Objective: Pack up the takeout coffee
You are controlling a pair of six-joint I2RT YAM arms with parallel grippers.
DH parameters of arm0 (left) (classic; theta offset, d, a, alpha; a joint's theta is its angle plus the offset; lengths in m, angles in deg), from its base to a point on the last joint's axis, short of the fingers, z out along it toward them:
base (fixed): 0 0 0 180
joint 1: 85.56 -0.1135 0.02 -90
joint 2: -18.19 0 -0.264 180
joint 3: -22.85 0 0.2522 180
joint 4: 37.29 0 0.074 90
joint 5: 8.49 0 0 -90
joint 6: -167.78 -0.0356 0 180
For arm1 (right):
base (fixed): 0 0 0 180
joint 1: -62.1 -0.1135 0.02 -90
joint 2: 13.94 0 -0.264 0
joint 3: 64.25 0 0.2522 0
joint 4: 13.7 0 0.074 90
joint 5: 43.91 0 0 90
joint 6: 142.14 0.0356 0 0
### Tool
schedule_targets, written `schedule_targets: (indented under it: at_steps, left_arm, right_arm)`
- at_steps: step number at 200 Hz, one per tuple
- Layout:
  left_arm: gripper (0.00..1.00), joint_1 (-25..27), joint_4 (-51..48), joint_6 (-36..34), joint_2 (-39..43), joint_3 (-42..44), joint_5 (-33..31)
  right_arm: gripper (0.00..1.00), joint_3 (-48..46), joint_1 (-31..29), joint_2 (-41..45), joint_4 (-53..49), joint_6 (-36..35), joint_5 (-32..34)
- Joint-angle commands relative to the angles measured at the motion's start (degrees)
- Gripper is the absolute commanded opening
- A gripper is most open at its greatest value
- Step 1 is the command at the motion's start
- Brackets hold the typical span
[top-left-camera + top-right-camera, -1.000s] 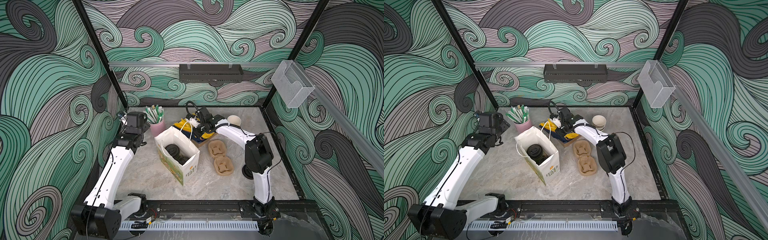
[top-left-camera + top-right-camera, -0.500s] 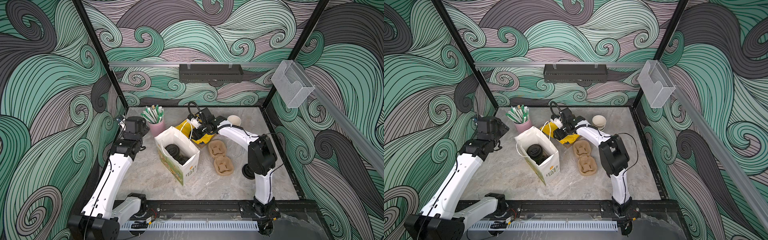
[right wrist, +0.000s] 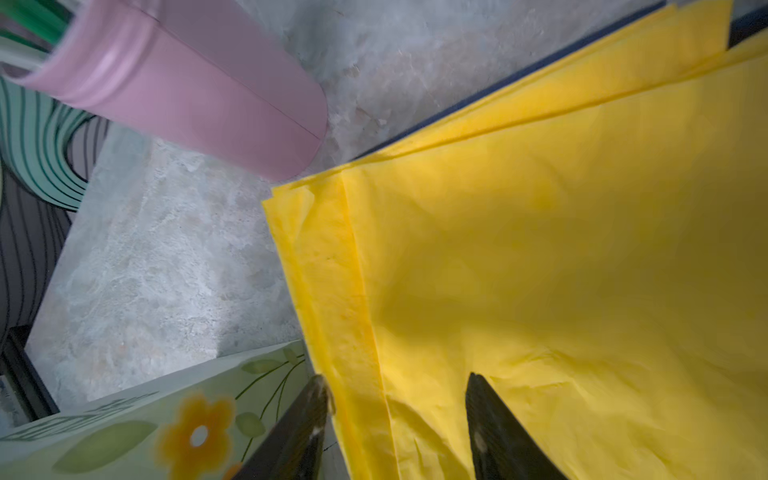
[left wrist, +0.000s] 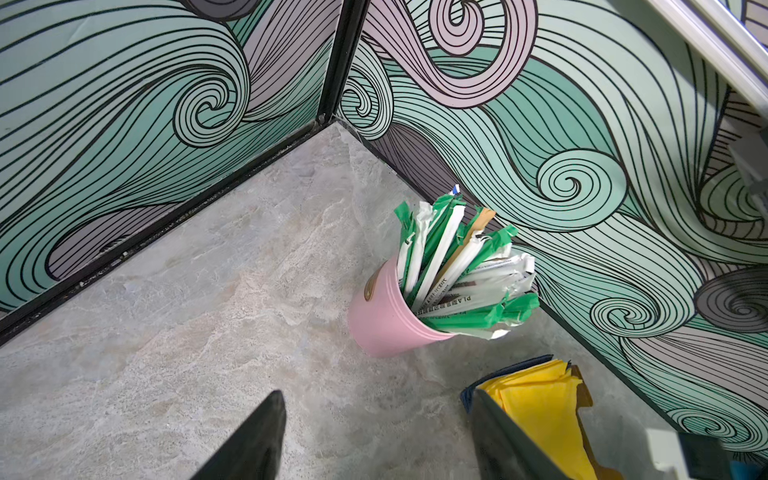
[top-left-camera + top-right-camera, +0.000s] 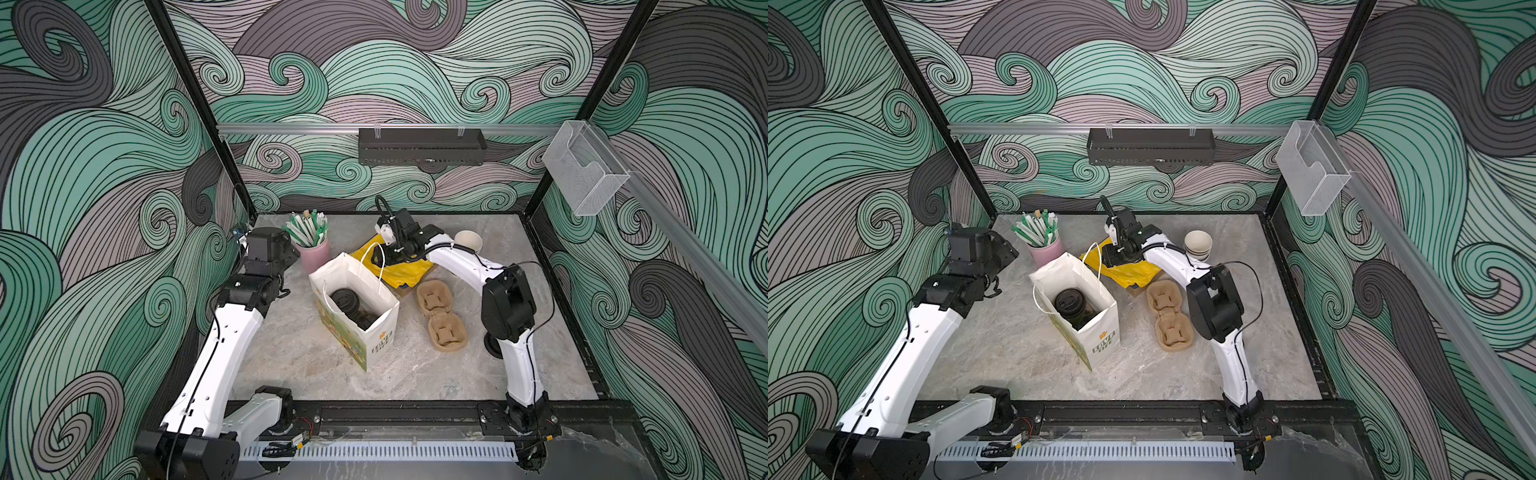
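Right now the left fingers [image 4: 253, 436] are standing wide apart with nothing between them, hovering above the bare counter [image 4: 187, 291]. The pink cup [image 4: 382, 320] stuffed with wrapped straws [image 4: 457, 266] is standing just ahead of them, near the corner of the walls. The right fingers [image 3: 303, 424] are standing apart too, gripping nothing, and are hanging low over a stack of yellow paper sheets [image 3: 540, 249]; whether the tips are touching the paper I cannot tell. Just beside one of those fingertips, the flowered side of the white paper bag [image 3: 145, 415] is showing. The takeout coffee [image 5: 1070, 303] is sitting upright inside that bag, showing only its round black top, and in both top views it is lying between the two pairs of fingers and nearer the arms' bases than either pair. Two brown pulp cup carriers [image 5: 440, 316] are lying on the counter nearer the arms' bases than the right fingers, beside their arm, and a stack of lidless cups [image 5: 468, 241] is standing well apart from both pairs.
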Motion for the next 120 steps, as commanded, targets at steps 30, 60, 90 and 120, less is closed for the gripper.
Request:
schedule_targets:
  at_steps: [30, 60, 90, 120]
  left_arm:
    - [0.72, -0.3, -3.9, -1.0, -0.2, -3.8, -0.6]
    - [0.72, -0.3, -1.9, -2.2, -0.2, -3.7, -1.4]
    - [0.72, -0.4, 2.7, -4.3, 0.4, -2.0, -3.9]
    - [0.72, -0.4, 6.8, -4.7, 0.4, -0.6, -4.6]
  right_arm:
    - [0.57, -4.5, 0.1, 8.5, -2.3, -11.5, -0.7]
    - [0.56, -17.9, 2.8, 20.2, 4.7, -20.5, -3.3]
    - [0.56, -35.9, 5.8, 31.0, 18.5, -36.4, -10.3]
    - [0.49, -42.9, 5.3, 35.0, 20.1, -55.3, -13.3]
